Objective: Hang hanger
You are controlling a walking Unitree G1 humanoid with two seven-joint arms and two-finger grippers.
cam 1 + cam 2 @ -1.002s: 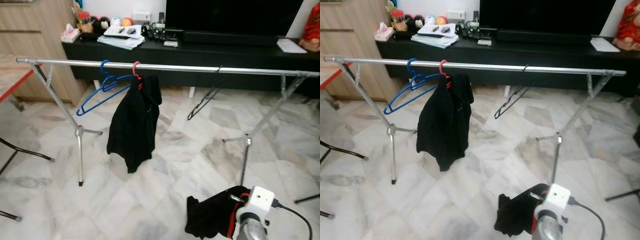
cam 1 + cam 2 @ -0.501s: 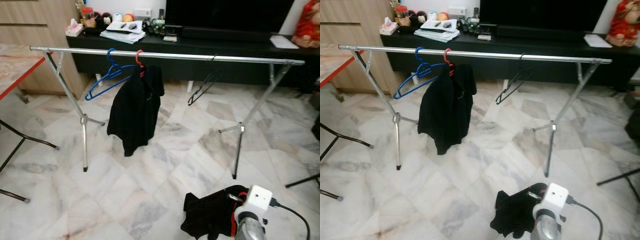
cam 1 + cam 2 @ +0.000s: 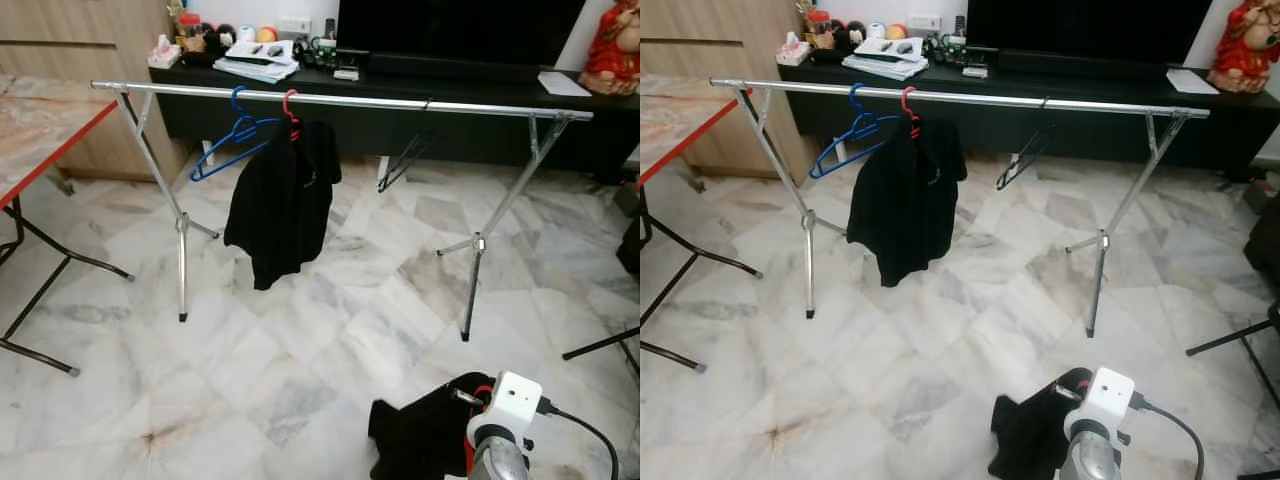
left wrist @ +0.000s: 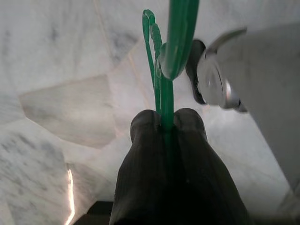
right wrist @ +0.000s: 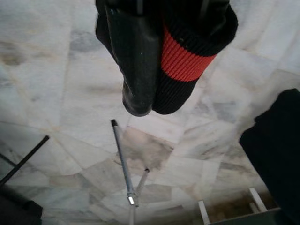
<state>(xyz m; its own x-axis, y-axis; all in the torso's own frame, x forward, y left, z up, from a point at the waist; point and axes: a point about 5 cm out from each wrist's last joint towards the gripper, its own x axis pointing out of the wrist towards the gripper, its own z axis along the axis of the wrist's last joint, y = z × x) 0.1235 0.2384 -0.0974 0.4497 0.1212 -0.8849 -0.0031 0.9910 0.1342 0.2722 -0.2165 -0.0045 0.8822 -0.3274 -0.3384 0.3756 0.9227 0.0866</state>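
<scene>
A black jacket (image 3: 902, 197) hangs on the silver rail (image 3: 970, 98) beside a blue hanger (image 3: 852, 138).

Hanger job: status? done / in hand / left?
Done: one black garment hangs on a red hanger on the rack rail, beside bare blue and black hangers.
In hand: left gripper shut on a green hanger; right gripper pinches black-and-red clothing.
Left: reach the rail and hook the green hanger on.

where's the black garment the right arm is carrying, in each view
Left eye view: garment at the bottom, right of centre.
Right eye view: bottom, right of centre.
Right wrist view: red-banded, beside a finger.
Shared landmark: marble floor.
</scene>
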